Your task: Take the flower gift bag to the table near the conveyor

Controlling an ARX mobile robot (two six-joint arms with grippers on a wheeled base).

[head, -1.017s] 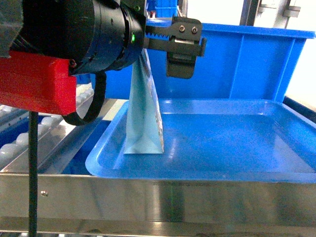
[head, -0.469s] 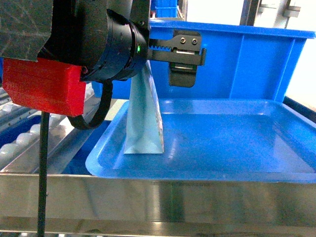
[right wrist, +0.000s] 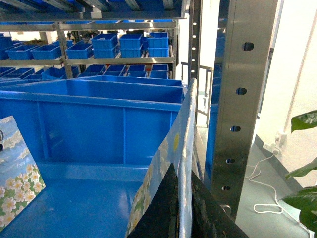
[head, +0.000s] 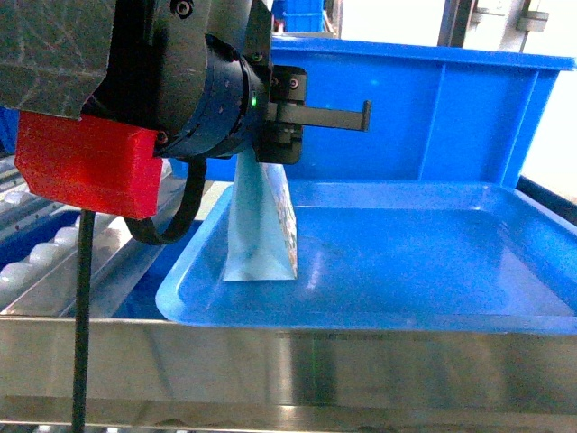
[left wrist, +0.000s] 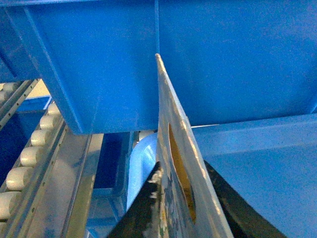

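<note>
A pale blue flower gift bag (head: 260, 230) stands at the left end of a blue tray (head: 406, 262). My left gripper (head: 361, 115) reaches over its top, fingers edge-on in the head view. In the left wrist view the bag (left wrist: 171, 114) runs between the black fingers (left wrist: 141, 208) of the left gripper (left wrist: 182, 166), which is still open. My right gripper (right wrist: 182, 171) is shut on a second flowered bag (right wrist: 173, 144); another flowered bag (right wrist: 17, 173) stands at the far left of that view. The conveyor (head: 36, 257) shows white rollers (left wrist: 25, 163) on the left. The table is out of view.
A tall blue bin (head: 451, 117) stands right behind the tray. A shiny steel rail (head: 288, 370) crosses in front of it. A perforated steel post (right wrist: 242, 99) rises just right of my right gripper. Shelves of blue bins (right wrist: 124, 44) lie beyond, a plant (right wrist: 304, 198) at far right.
My left wrist has rolled, so the fingers once seen side-on now show as a thin edge. The arm has drifted slightly right. The bag's base has stayed on the tray.
</note>
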